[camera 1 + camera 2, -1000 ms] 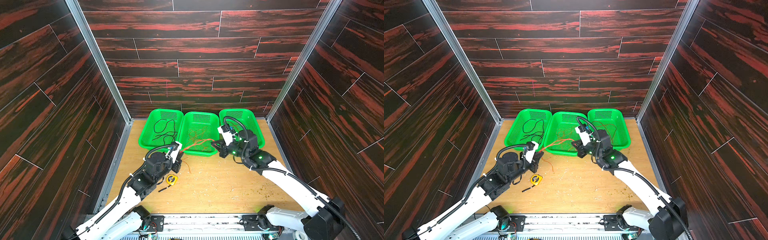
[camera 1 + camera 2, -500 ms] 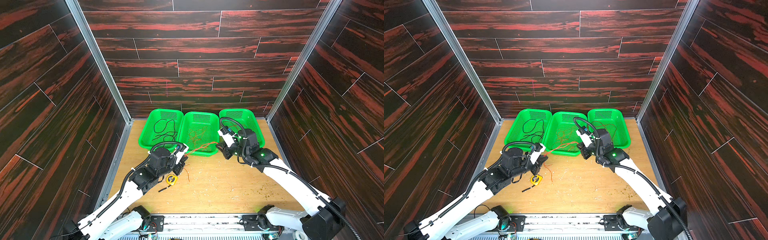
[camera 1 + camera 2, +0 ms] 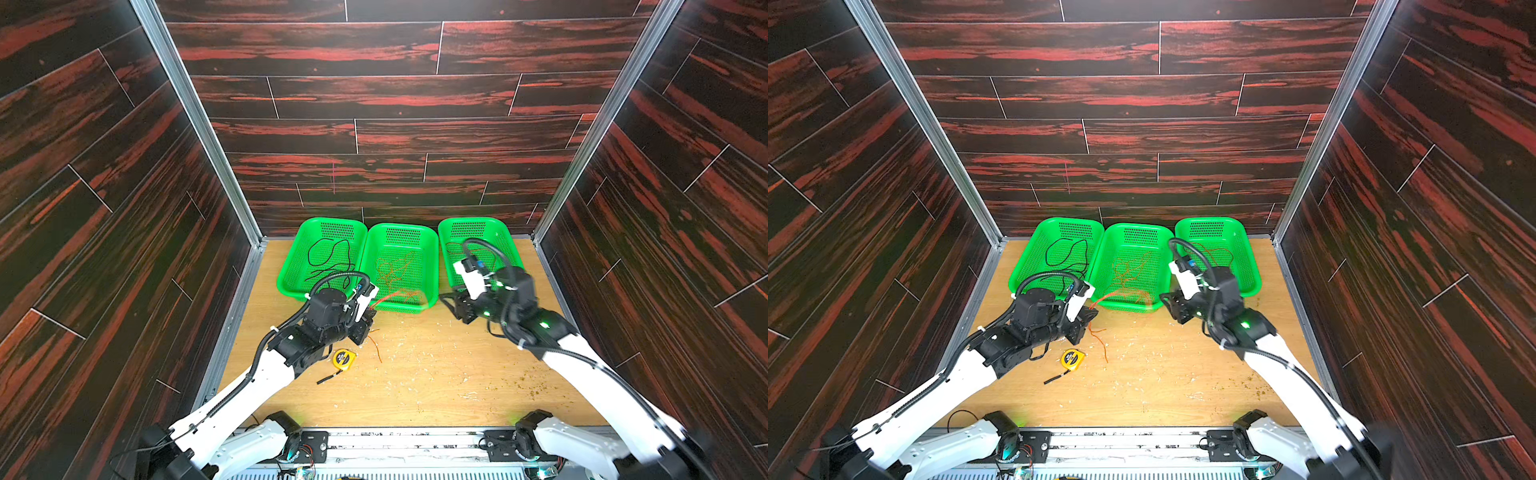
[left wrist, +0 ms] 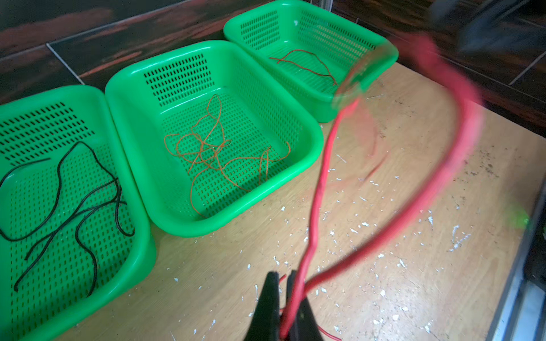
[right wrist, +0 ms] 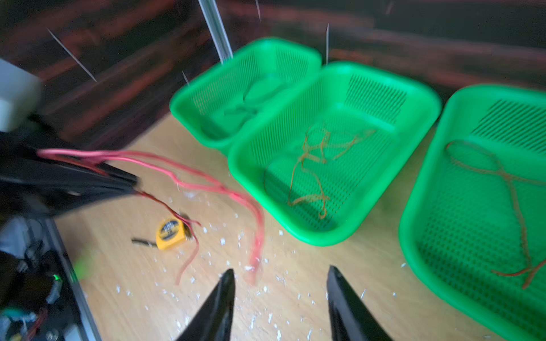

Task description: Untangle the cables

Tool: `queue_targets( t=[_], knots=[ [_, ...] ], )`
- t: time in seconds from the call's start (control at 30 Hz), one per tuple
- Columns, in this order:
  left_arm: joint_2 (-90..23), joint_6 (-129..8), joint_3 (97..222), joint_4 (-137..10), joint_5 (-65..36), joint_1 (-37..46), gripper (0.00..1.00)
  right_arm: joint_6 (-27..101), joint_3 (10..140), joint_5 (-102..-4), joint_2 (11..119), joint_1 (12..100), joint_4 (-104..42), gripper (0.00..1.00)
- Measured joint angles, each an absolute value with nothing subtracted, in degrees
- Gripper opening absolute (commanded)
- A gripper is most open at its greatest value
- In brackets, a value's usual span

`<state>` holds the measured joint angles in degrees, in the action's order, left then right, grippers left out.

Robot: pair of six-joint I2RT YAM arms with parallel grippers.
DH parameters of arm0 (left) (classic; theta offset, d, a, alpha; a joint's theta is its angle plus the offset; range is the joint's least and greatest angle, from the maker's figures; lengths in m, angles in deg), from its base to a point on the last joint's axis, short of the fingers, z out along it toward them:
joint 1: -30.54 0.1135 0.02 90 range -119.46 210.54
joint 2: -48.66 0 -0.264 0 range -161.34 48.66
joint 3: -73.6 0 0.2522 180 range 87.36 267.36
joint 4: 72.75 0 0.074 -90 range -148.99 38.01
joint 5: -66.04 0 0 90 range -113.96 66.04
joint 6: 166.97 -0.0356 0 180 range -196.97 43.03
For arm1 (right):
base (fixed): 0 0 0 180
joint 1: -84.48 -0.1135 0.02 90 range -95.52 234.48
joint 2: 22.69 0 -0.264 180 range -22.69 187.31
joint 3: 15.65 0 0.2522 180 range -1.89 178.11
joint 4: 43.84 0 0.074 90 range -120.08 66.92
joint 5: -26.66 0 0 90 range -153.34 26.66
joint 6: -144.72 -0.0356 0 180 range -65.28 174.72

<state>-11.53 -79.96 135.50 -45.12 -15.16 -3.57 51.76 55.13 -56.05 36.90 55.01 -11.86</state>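
Observation:
My left gripper is shut on the red cable just in front of the middle basket. The cable arcs up from the jaws in two blurred strands, and a thin tail hangs above the table. My right gripper stands open and holds nothing, a little to the right of the cable's drooping end. The black cable lies in the left basket. The orange cable lies in the middle basket. A thin red wire lies in the right basket.
A yellow tape measure and a short black stick lie on the wooden table beside my left arm. Three green baskets line the back wall. Dark panel walls close in left, right and behind. White flecks dot the table.
My right gripper has opened, let go of the red cable and drawn back to the right. The cable's taut stretch has gone slack and droops beside my left gripper, which shifted slightly right.

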Motion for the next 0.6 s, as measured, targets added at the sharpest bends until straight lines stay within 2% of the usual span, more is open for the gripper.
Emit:
queue_targets(
  t=[0.13,0.27,0.43,0.6],
  knots=[
    [-12.12,-78.67,135.5,-45.93,-15.21,-3.54,0.0,50.34,56.59,-53.69,35.76,55.09,-11.64,0.59],
    [-12.07,-77.49,135.5,-48.62,-15.01,-3.54,0.0,45.4,56.18,-46.56,35.81,55.16,-14.11,0.58],
    [-11.85,-75.54,134.28,-54.68,-13.85,-3.54,0.0,29.86,46.69,-37.08,36.99,54.2,-33.63,0.55],
    [-11.59,-72.87,131.09,-61.19,-13.57,-3.7,0.0,16.44,41.25,-35.94,43.74,49.28,-50.75,0.54]
  ],
)
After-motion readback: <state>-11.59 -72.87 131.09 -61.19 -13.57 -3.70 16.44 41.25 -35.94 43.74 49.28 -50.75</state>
